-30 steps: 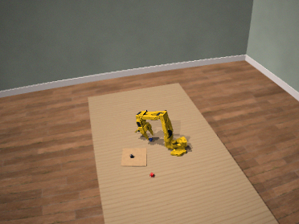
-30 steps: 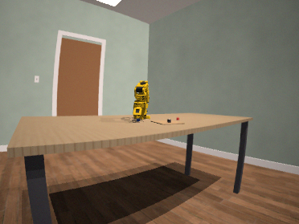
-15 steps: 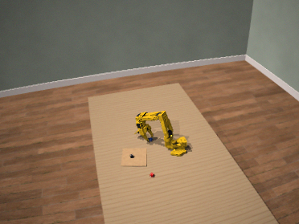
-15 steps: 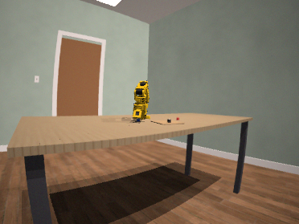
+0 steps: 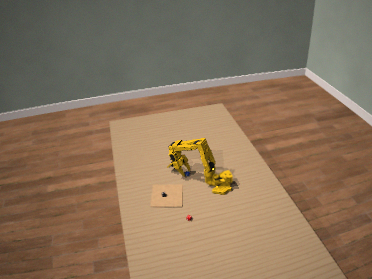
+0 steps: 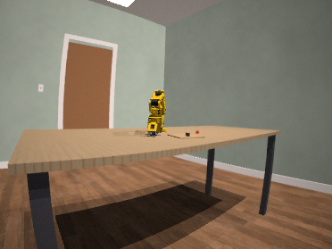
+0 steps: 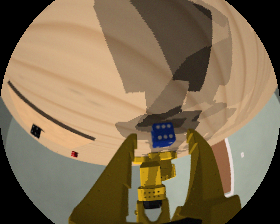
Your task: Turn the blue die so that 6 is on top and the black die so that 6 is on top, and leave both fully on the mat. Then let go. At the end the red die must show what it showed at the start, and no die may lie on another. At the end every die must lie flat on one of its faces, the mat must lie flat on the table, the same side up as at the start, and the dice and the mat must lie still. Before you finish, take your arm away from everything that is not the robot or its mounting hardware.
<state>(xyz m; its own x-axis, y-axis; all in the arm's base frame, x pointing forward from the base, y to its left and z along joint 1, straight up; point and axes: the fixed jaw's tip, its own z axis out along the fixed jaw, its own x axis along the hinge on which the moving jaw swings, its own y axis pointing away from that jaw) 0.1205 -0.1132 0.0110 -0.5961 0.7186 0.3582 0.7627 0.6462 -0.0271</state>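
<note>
The blue die (image 5: 187,174) (image 6: 153,134) (image 7: 163,135) is on the table off the mat, with a face of six pips toward the wrist camera. My gripper (image 5: 186,172) (image 7: 162,134) is partly open, with its fingertips low on either side of the blue die. Gaps show between the die and both fingers in the wrist view. The black die (image 5: 164,194) (image 6: 187,134) (image 7: 35,131) sits on the tan mat (image 5: 175,202); its pips are too small to read. The red die (image 5: 189,218) (image 6: 197,132) (image 7: 74,154) lies on the table beyond the mat; its top number cannot be told.
The yellow arm (image 5: 207,156) (image 6: 157,108) stands on the wooden table (image 5: 240,241) (image 6: 89,148), with its base to the right of the mat in the top view. The arm's shadow falls on the table around the blue die.
</note>
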